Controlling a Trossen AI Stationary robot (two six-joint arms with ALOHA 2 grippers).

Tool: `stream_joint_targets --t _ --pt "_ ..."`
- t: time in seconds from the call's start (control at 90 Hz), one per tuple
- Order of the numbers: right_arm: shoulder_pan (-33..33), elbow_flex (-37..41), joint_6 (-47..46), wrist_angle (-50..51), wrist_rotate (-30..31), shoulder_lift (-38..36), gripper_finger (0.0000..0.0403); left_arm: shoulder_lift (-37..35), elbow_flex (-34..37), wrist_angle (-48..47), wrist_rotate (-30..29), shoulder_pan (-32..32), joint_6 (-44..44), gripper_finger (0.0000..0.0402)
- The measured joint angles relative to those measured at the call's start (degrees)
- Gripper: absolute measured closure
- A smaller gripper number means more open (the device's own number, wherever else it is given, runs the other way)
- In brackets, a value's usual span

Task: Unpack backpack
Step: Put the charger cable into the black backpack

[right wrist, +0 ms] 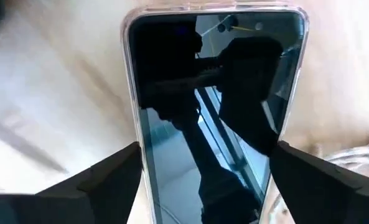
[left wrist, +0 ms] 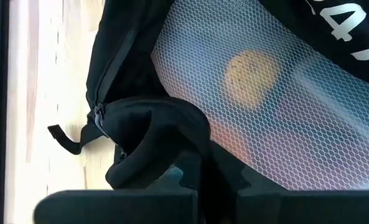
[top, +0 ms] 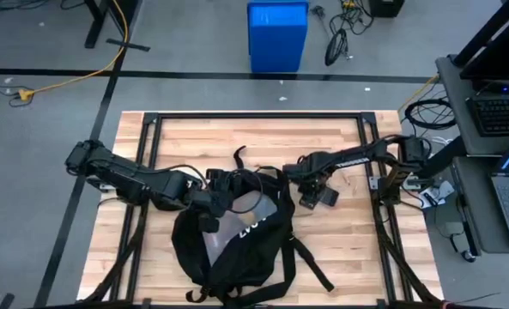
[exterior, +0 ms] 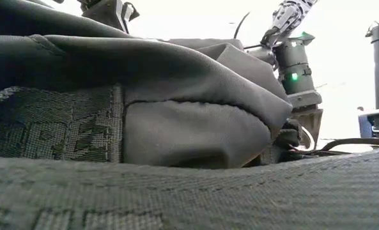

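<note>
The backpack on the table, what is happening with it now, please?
Two robot arms are unpacking the black backpack, which lies on the wooden table. The left gripper is at the bag's top edge and pinches a fold of its black fabric, as the left wrist view shows. Next to that fold is a white mesh panel with something orange behind it. The right gripper is beside the bag's upper right corner, holding a phone in a clear case between its fingers.

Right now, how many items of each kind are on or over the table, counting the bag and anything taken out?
Backpack: 1
Smartphone, between the right hand fingers: 1
Orange round item behind the backpack's mesh, not identifiable: 1
Total: 3
</note>
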State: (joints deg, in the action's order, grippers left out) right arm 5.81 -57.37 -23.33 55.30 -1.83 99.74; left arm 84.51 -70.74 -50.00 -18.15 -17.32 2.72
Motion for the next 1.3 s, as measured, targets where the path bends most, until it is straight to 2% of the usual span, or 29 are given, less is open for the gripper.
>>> stream_joint_targets --t 0.656,0.856,0.978,1.1,1.3 --pt "-6.5 -1.5 -5.2 3.4 -1.8 -0.1 0.0163 0.0 0.0 0.0 0.0 0.0 0.0 0.0402" --pt "-10.0 -1.5 -11.0 4.3 -1.7 -0.1 0.0169 0.0 0.0 0.1 0.0 0.0 -0.1 0.0402" --pt "-13.7 -1.5 -15.6 4.3 -1.6 -0.2 0.017 0.0 0.0 1.5 -1.8 0.6 -3.1 0.0402" --pt "-18.1 -1.5 -21.8 3.9 0.3 -0.2 0.017 0.0 0.0 5.1 -2.4 1.7 -5.4 0.0402" --pt "-24.8 -1.5 -32.2 5.4 9.3 -0.2 0.017 0.0 0.0 9.8 -3.1 3.2 -6.2 0.0402"
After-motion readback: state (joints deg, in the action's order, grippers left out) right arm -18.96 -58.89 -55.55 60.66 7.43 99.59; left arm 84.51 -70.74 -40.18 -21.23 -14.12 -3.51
